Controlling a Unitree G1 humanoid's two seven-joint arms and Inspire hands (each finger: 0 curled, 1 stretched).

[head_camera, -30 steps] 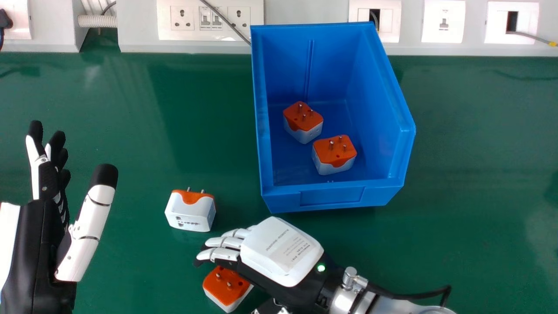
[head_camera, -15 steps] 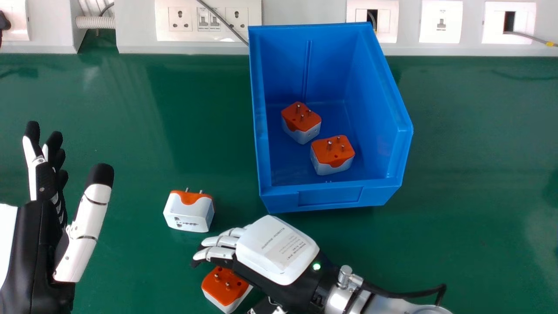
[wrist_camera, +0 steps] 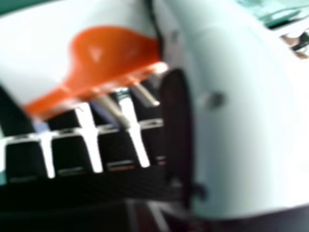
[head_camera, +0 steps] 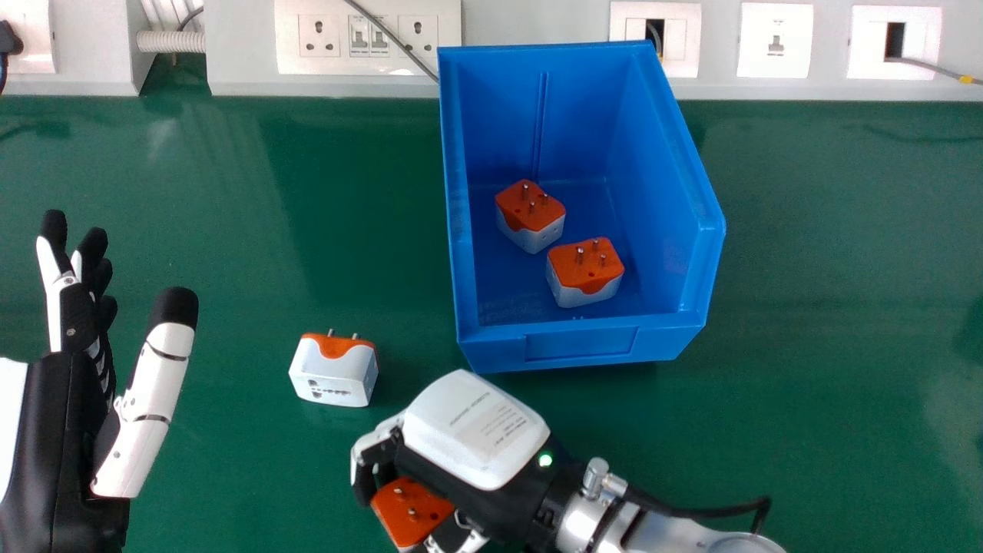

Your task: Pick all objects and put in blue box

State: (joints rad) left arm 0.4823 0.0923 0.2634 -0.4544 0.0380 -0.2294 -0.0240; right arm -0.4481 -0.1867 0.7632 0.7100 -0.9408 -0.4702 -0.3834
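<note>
Two orange-and-white adapters [head_camera: 585, 269] sit inside the blue box [head_camera: 580, 346]

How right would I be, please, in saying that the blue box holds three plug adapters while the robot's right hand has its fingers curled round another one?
The count is wrong: in the head view, the blue box holds two, the rear plug adapter and the front plug adapter. The right hand does have its fingers curled round another one.
</note>
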